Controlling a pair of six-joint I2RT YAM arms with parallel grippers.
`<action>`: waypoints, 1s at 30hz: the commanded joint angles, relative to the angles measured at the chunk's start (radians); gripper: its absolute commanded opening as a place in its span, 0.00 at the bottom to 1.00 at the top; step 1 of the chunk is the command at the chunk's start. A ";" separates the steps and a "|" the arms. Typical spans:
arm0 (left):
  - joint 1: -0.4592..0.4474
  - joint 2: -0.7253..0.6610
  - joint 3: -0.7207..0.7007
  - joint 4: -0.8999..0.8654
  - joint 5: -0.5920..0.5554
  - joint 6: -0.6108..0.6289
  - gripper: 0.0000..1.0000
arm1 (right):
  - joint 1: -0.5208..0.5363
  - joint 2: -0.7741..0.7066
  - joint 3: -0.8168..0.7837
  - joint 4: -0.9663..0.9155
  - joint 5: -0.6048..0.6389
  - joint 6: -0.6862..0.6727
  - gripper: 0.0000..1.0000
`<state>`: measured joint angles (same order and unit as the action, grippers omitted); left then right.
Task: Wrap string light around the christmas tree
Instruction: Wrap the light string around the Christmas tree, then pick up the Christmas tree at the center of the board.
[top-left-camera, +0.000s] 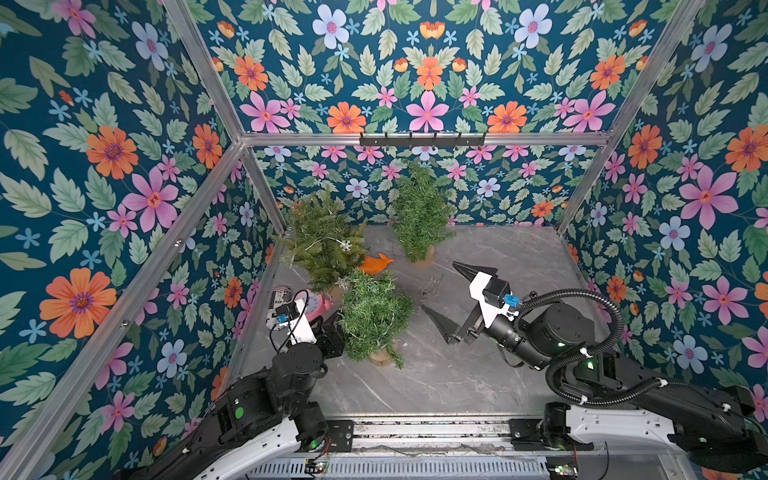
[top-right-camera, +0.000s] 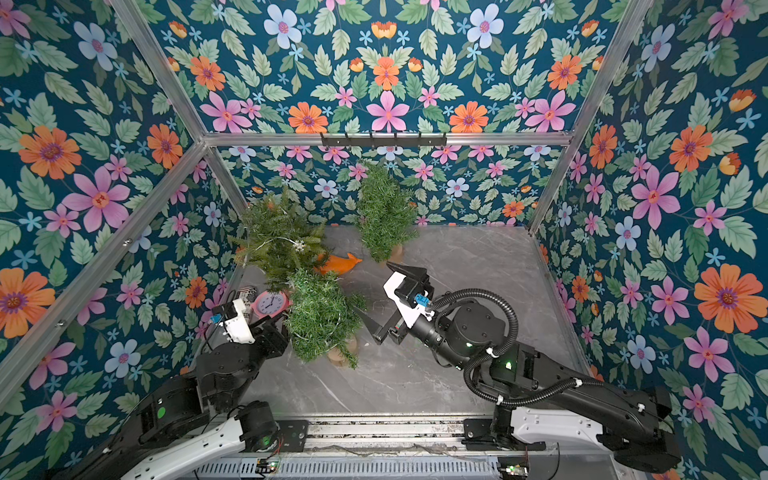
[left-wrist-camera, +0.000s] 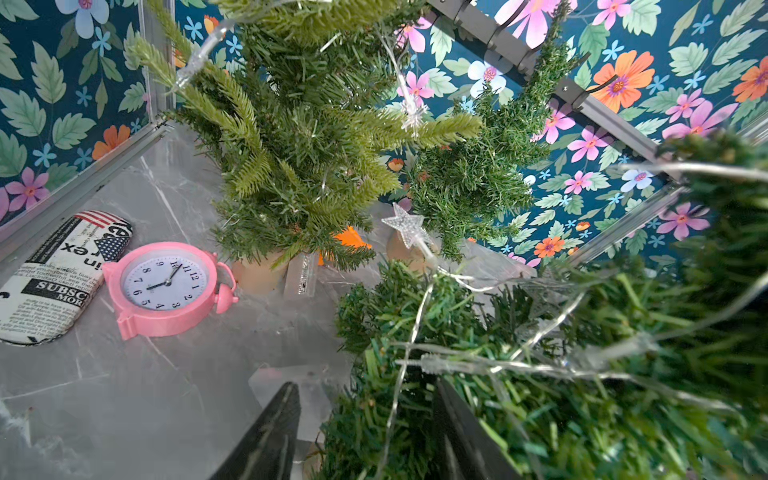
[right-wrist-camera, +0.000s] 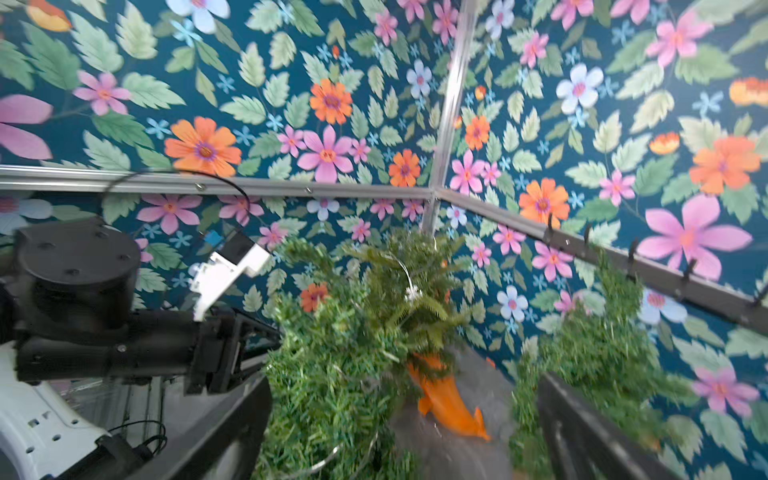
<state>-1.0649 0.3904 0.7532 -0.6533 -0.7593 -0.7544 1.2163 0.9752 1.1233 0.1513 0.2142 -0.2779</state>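
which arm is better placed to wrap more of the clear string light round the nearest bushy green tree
Left, probably. The left gripper sits at the nearest bushy green tree, jaws apart with a strand of the clear string light between them. The right gripper hangs wide open beside the tree, empty.
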 joint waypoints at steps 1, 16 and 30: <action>0.001 -0.022 -0.009 0.056 -0.006 0.038 0.55 | 0.000 0.046 0.040 0.117 -0.187 -0.118 1.00; 0.000 -0.129 0.020 -0.001 0.002 0.028 0.63 | 0.000 0.398 0.237 0.265 -0.132 -0.066 1.00; 0.001 -0.139 0.033 -0.009 -0.003 0.017 0.64 | 0.001 0.491 0.285 0.202 -0.050 0.096 0.81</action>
<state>-1.0649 0.2512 0.7807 -0.6567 -0.7563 -0.7353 1.2171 1.4624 1.3956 0.3504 0.1535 -0.2096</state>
